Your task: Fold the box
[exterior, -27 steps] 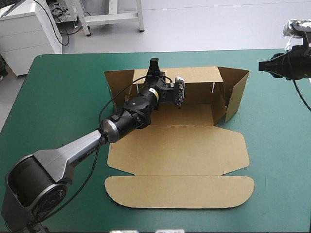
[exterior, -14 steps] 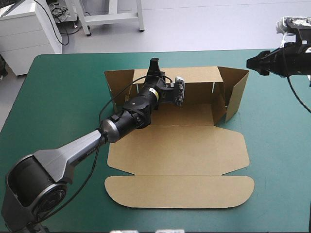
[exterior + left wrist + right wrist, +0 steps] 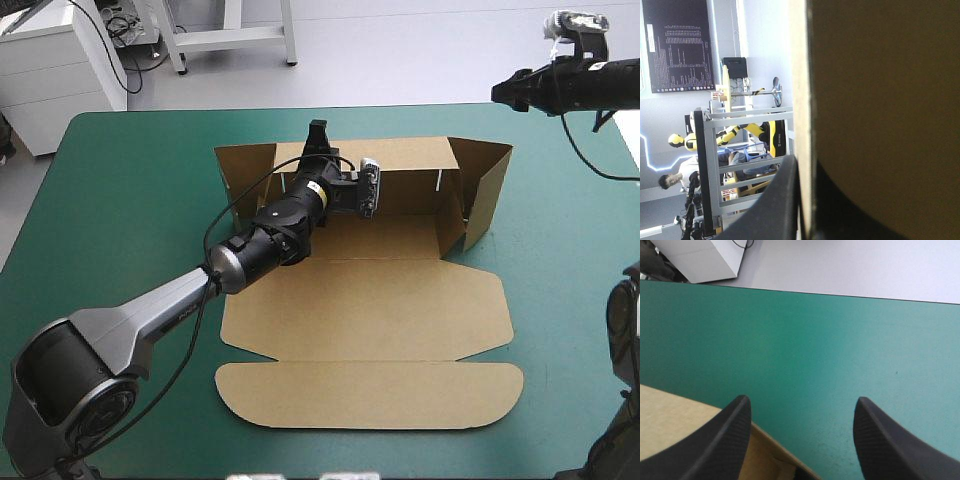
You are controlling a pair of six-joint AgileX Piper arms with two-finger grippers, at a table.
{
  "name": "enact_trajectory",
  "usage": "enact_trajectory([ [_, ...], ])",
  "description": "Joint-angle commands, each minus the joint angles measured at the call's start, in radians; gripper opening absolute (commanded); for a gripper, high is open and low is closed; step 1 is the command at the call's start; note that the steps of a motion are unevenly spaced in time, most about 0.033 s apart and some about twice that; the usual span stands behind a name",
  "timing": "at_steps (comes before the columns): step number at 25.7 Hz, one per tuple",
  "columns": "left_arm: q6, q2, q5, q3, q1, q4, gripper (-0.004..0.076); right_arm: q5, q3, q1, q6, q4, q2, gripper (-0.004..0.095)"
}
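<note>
L gripper [image 3: 317, 134] clamped on box [image 3: 380, 300] far wall, board betw its fingers. R gripper [image 3: 500, 92] part open, raised near table [image 3: 120, 200] far-right corner, not touching box.

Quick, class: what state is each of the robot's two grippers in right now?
Left gripper: shut on the raised back wall of the brown board box.
Right gripper: open, holding nothing, above the teal-green cover.
</note>
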Motion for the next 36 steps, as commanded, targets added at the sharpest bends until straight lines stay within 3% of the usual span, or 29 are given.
enact_trajectory([
  [1, -0.003, -0.04, -0.007, -0.028, -0.003, 0.002, -0.0008, -0.029, -0.103, 0.031, 0.015, -0.024, 0.053, 0.0562],
  [6, -0.003, -0.04, -0.006, -0.028, -0.003, -0.001, -0.0008, -0.008, -0.145, 0.091, 0.096, -0.148, 0.186, 0.0562],
  [12, -0.003, -0.04, -0.005, -0.028, -0.003, -0.001, -0.0008, 0.138, -0.145, 0.09, 0.117, -0.222, 0.18, 0.0548],
  [23, -0.003, -0.04, 0.003, -0.028, -0.003, -0.003, -0.0008, 0.14, -0.142, 0.09, 0.168, -0.231, 0.1, 0.0466],
  [36, -0.003, -0.04, 0.028, -0.028, -0.003, -0.003, -0.0008, 0.14, 0.102, 0.09, 0.084, -0.244, -0.047, 0.0427],
])
